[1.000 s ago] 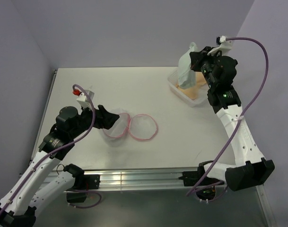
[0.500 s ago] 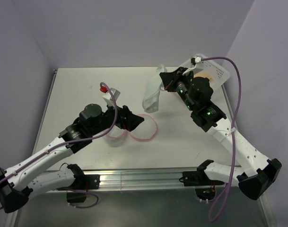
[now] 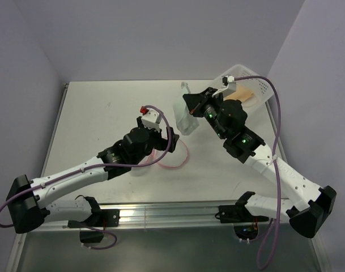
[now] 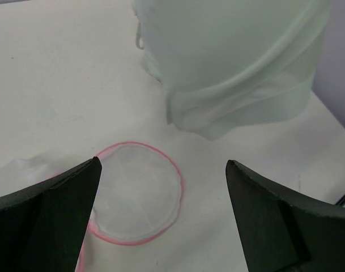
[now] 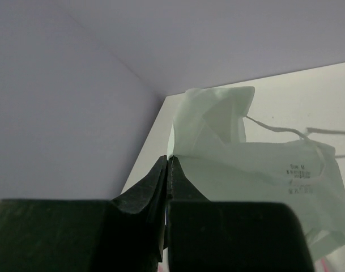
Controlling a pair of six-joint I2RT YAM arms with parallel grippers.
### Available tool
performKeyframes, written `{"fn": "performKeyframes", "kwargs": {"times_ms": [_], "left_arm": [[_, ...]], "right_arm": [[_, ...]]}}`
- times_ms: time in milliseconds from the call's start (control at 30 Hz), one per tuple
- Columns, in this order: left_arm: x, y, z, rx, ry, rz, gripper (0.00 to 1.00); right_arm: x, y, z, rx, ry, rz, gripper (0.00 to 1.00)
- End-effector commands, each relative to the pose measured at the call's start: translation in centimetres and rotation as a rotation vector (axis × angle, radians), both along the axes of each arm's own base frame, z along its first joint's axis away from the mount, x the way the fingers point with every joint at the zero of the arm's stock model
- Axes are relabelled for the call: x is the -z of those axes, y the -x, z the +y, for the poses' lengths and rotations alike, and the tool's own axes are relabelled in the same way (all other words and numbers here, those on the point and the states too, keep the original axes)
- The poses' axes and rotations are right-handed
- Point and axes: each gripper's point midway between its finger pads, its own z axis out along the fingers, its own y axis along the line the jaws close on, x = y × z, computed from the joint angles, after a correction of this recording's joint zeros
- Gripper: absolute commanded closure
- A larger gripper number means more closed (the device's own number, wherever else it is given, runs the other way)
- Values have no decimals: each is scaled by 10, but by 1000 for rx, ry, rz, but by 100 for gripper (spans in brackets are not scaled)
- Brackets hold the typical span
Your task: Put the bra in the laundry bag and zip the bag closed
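Above mid-table, pale bra (image 3: 186, 118) hanging lengthwise downward, top pinched in closed right gripper (image 5: 167, 164), left gripper (image 4: 162, 167) wide, empty, over unzipped laundry bag (image 4: 135, 195).

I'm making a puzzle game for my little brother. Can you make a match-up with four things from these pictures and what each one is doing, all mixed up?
Things:
1. bra
2. laundry bag
3. left pincer
4. right pincer

States:
A. wide open, holding nothing
B. lying open, with a pink rim
C. pinched shut on cloth
D. hanging in the air, pale green

Pairs: 1-D, 2-B, 3-A, 4-C
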Motion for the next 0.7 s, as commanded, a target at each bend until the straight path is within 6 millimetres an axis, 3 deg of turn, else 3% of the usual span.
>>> {"fn": "performKeyframes", "kwargs": {"times_ms": [0,167,300,433,533,567,667], "left_arm": [[-42,-17,-4,-51,50,-124,1],[-42,-15,-20,16,66,-144,1],[-43,-14,-24,36,80,-160,1],[-42,-25,-24,-15,54,-167,5],[-43,-33,-25,-44,37,-184,25],[-47,-35,-27,-47,38,-193,40],[-48,-38,-30,-48,37,-201,57]], "right_arm": [[-36,10,-8,12,-94,-80,100],[-45,14,-11,12,-103,-91,100],[-49,17,-12,4,-114,-97,100],[-51,22,-11,-16,-130,-103,100],[-53,24,-13,-15,-133,-106,100],[-53,23,-15,-8,-130,-105,100],[-56,26,-17,-5,-137,-113,100]]}}
